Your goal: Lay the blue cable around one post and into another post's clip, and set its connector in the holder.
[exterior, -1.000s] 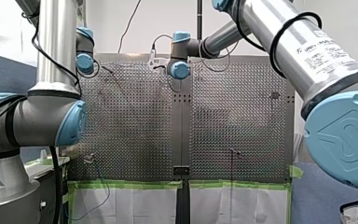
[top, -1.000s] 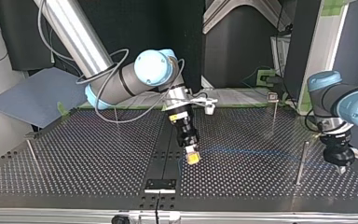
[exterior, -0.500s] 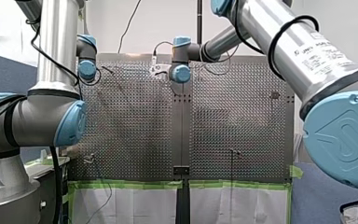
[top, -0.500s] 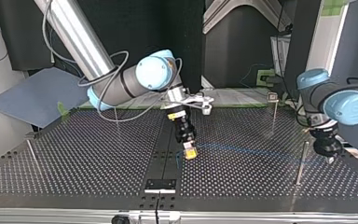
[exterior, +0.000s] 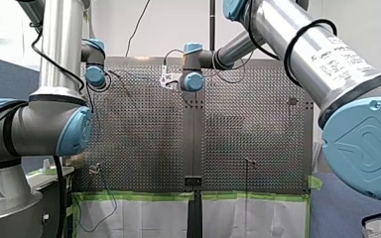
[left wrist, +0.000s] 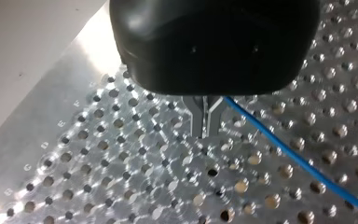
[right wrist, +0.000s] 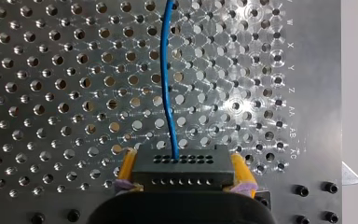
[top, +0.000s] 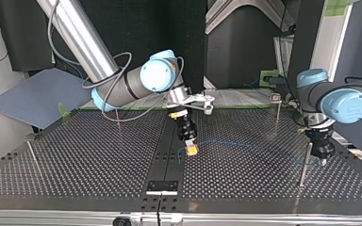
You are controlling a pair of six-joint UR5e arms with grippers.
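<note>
Two-arm cable routing on a perforated metal worktop (top: 75, 160). My right claw (top: 192, 149), with yellow pads, is clamping a black rectangular connector block (right wrist: 182, 170) over the dark centre strip. A thin blue cable (right wrist: 162, 70) is leaving the block's front face and running straight ahead of that claw. In the top view the cable's long axis is lying across the plate, from the centre toward the view's right. There it is reaching my left claw (left wrist: 205, 119), whose metal fingers are standing closed together low over the holes. The cable is emerging at their base and appears pinched between them. My left claw is hanging just beside a tall plain metal post (top: 305, 162), on the side toward the top view's right. Which side of the post the cable is passing cannot be told, and the wrap is judged to depend on this relation. A thinner post topped by a small clip (top: 275, 97) is standing farther back, nearer my left arm than my right. A small black plate with a pale strip (top: 162, 186), probably the holder, is lying on the centre strip toward the top view's near edge, close to my right claw. My left claw is working near the worktop's side edge, whereas the plate between the claws is offering open room.
</note>
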